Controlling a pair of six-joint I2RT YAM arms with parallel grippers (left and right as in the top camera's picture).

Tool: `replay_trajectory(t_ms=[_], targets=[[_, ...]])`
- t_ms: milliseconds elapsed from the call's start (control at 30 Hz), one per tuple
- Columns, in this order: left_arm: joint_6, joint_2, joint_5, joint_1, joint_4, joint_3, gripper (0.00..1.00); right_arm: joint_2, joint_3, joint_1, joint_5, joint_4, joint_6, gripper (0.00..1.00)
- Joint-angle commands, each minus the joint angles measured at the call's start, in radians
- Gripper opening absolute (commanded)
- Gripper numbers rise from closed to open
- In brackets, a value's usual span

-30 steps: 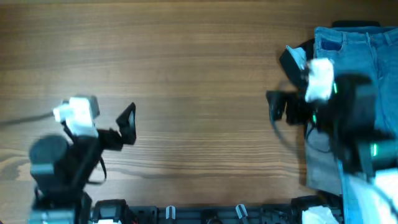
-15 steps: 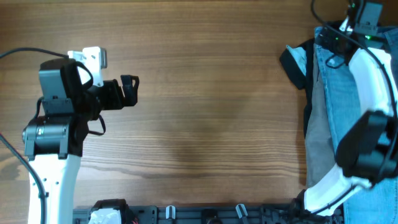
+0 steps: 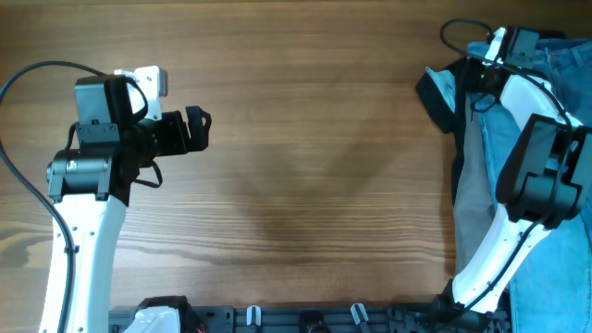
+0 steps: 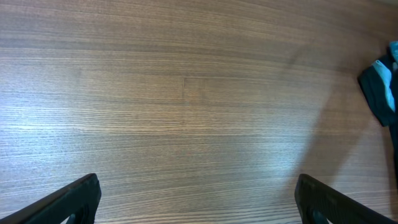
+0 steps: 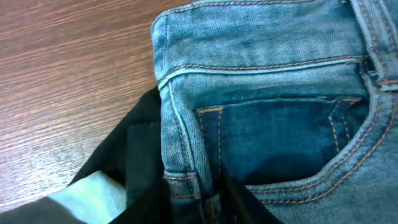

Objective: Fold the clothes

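Observation:
The clothes, light-blue denim jeans, lie along the table's right edge in the overhead view, waistband at the far end. My right gripper is at the waistband's left corner. In the right wrist view the jeans fill the middle and right of the frame, with the waistband, orange stitching and a pocket. My right gripper has its dark fingers closing on the side seam below the waistband. My left gripper hovers open over bare wood at the left. The left wrist view shows the left gripper with nothing between its fingertips.
A black garment with a pale teal patch lies against the jeans' left side, also seen as the black garment beside the side seam. Grey trousers lie under the jeans' left edge. The wooden table spreads between the arms.
My right arm has reached to the far right corner and its jaws are closing on the jeans' waistband corner. The left arm has lowered and shifted slightly, still open.

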Motion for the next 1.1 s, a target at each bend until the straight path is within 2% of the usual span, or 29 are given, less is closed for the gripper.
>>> replay_trajectory(t_ms=[0, 67, 133, 167, 200, 267, 300, 333, 367, 433, 467, 500, 533, 600, 700, 800, 833, 867, 900, 933, 967, 1033, 1067], targets=[[0.015, 0.004, 0.020, -0.005, -0.002, 0.016, 1.00, -0.001, 0.014, -0.019, -0.028, 0.002, 0.043, 0.19], [0.015, 0.004, 0.020, -0.005, -0.002, 0.016, 1.00, -0.032, 0.014, -0.045, -0.048, 0.002, 0.045, 0.04], [0.015, 0.004, 0.020, -0.005, -0.002, 0.016, 1.00, -0.072, 0.014, -0.068, -0.050, -0.005, 0.075, 0.04], [0.015, 0.003, 0.020, -0.005, -0.001, 0.016, 1.00, -0.143, 0.014, -0.099, -0.113, -0.005, 0.071, 0.07], [0.015, 0.003, 0.020, -0.005, -0.001, 0.016, 1.00, -0.175, 0.014, -0.111, -0.140, -0.005, 0.068, 0.14], [0.015, 0.003, 0.020, -0.005, -0.001, 0.016, 1.00, -0.245, 0.014, -0.132, -0.200, -0.013, 0.068, 0.36], [0.015, 0.003, 0.020, -0.005, -0.001, 0.016, 1.00, -0.274, 0.014, -0.134, -0.204, -0.025, 0.060, 0.37], [0.015, 0.003, 0.020, -0.005, -0.002, 0.016, 1.00, -0.275, 0.014, -0.132, -0.204, -0.039, 0.046, 0.09], [0.016, 0.003, 0.020, -0.005, -0.008, 0.016, 1.00, -0.268, 0.013, -0.132, -0.204, -0.064, 0.044, 0.04], [0.016, 0.003, 0.020, -0.005, -0.014, 0.016, 1.00, -0.257, 0.006, -0.132, -0.205, -0.072, 0.043, 0.05], [0.016, 0.003, 0.020, -0.005, -0.015, 0.016, 1.00, -0.249, 0.000, -0.127, -0.209, -0.074, 0.040, 0.16], [0.016, 0.003, 0.019, -0.005, -0.014, 0.016, 1.00, -0.237, -0.001, -0.119, -0.230, -0.087, 0.005, 0.36], [0.016, 0.003, 0.019, -0.005, -0.014, 0.016, 1.00, -0.214, -0.002, -0.100, -0.252, -0.102, -0.059, 0.50], [0.016, 0.004, 0.019, -0.005, -0.011, 0.016, 1.00, -0.163, -0.003, -0.063, -0.230, -0.098, -0.093, 0.60], [0.016, 0.003, 0.020, -0.005, -0.009, 0.016, 1.00, -0.049, -0.003, -0.003, -0.047, -0.067, -0.060, 0.61], [0.016, 0.004, 0.019, -0.005, -0.008, 0.016, 1.00, -0.012, -0.003, -0.006, -0.032, -0.048, -0.011, 0.54], [0.016, 0.004, 0.020, -0.005, -0.009, 0.016, 1.00, -0.009, -0.003, -0.016, -0.021, -0.038, 0.026, 0.38], [0.016, 0.004, 0.019, -0.005, -0.009, 0.016, 1.00, -0.009, -0.003, -0.024, -0.021, -0.034, 0.055, 0.35], [0.016, 0.004, 0.020, -0.005, -0.009, 0.016, 1.00, -0.009, -0.003, -0.032, -0.023, -0.031, 0.082, 0.39], [0.016, 0.004, 0.020, -0.005, -0.009, 0.016, 1.00, -0.009, -0.003, -0.043, -0.023, -0.032, 0.095, 0.37], [0.016, 0.003, 0.020, -0.005, -0.009, 0.016, 1.00, -0.007, -0.003, -0.049, -0.023, -0.038, 0.092, 0.32], [0.016, 0.004, 0.020, -0.005, -0.009, 0.016, 1.00, -0.005, -0.003, -0.051, -0.022, -0.044, 0.065, 0.14], [0.016, 0.004, 0.020, -0.005, -0.009, 0.016, 1.00, -0.005, -0.003, -0.053, -0.021, -0.044, 0.066, 0.09]])
